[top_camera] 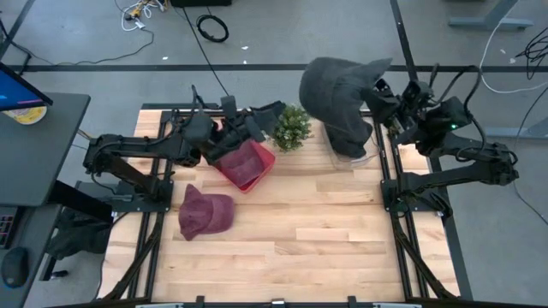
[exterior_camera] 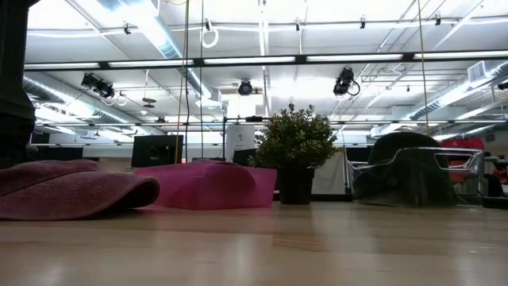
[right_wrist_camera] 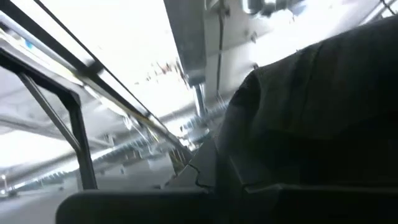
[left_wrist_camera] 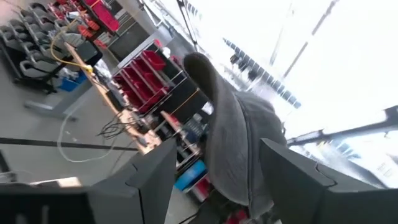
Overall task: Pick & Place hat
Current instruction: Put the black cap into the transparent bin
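Note:
A dark grey hat [top_camera: 336, 92] hangs high above the table's far right, with my right gripper [top_camera: 374, 96] shut on it; its cloth [right_wrist_camera: 311, 112] fills much of the right wrist view. A maroon hat [top_camera: 205, 212] lies crown up on the table's left part [exterior_camera: 71, 189]. My left gripper [top_camera: 267, 117] is raised over the far middle, open and with nothing in it. It points toward the grey hat [left_wrist_camera: 230, 137], which shows farther off between its fingers. My right gripper holds the grey hat by its edge on the table's right side [top_camera: 366, 96], coming from the right with the fingers slanting upward. The cloth hides the fingertips, so I cannot tell how many layers they have. The hat is lifted clear and hangs beside the gripper.
A pink bin [top_camera: 248, 164] stands at the far left of centre, and a small potted plant [top_camera: 293, 127] beside it. A clear container [exterior_camera: 413, 173] with a dark shape inside stands at the far right, below the held hat. The near half of the wooden table [top_camera: 325, 248] is bare except for the maroon hat at the left.

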Available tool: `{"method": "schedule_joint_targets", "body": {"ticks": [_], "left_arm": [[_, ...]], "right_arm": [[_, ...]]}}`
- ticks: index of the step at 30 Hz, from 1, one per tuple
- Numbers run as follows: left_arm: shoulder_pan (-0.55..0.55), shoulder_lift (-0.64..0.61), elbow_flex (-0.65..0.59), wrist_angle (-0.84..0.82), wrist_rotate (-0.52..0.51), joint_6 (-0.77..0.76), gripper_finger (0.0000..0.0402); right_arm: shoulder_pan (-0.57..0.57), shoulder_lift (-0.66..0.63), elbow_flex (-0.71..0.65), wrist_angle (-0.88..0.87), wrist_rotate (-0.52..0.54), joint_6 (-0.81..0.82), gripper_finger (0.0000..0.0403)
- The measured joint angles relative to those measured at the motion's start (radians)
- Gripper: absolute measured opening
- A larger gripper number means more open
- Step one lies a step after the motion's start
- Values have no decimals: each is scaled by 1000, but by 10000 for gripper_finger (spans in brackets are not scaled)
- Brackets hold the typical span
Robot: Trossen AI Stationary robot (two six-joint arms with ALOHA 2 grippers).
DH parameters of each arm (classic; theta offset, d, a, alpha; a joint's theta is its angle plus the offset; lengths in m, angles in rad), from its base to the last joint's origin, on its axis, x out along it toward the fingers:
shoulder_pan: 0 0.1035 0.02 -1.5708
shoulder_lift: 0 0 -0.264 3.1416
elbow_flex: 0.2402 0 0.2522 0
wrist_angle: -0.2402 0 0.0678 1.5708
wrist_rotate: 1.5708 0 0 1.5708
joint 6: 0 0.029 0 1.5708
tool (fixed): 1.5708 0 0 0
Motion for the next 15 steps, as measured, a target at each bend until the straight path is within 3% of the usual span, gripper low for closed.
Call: {"method": "schedule_joint_targets", "body": {"ticks": [15], "left_arm": [[12,37,0,64,47,-56,232]], "right_arm": [[0,147,0,212,1,61,0]]}}
